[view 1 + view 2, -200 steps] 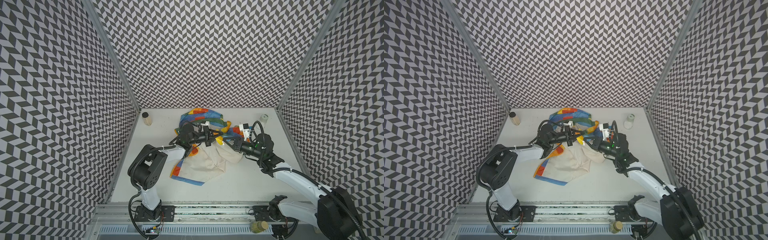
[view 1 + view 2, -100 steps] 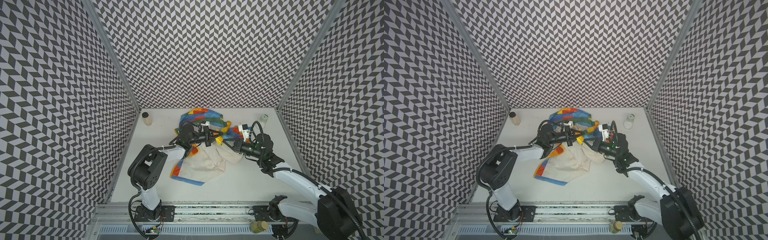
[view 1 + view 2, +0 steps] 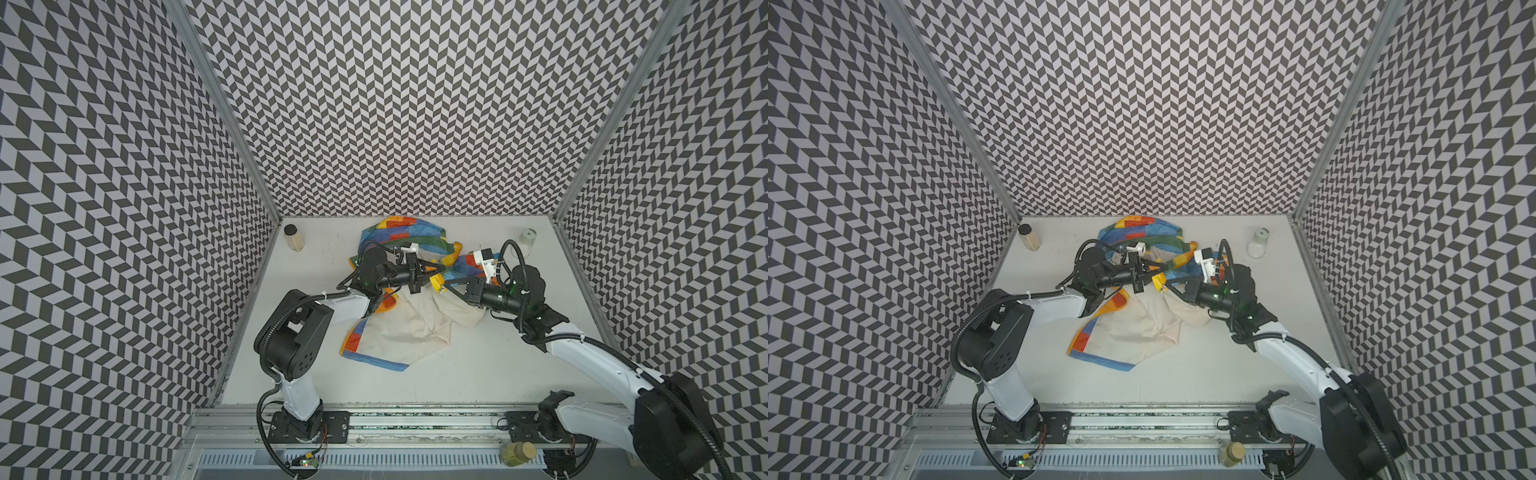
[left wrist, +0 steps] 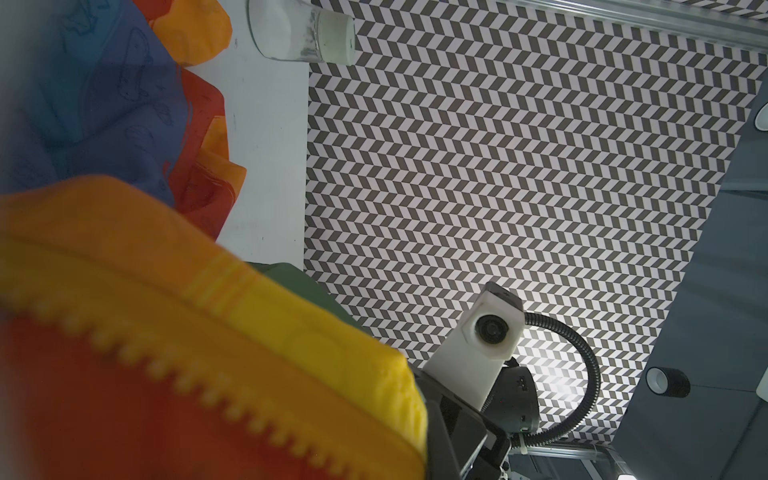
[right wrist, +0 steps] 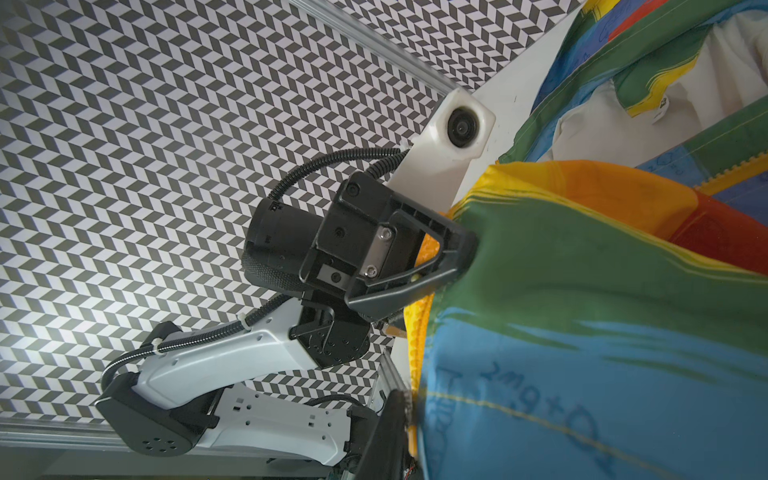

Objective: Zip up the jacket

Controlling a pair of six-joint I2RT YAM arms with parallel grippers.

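Resolving zipper teeth (image 4: 195,380), only the wrist views detail the jacket (image 4: 104,104).

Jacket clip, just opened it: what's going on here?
Both arms are working the jacket, which lies crumpled and open on the table, cream lining up. The left gripper is shut on its yellow zipper edge, lifted off the surface; the right gripper pinches the edge just beside it. Not zipped yet.
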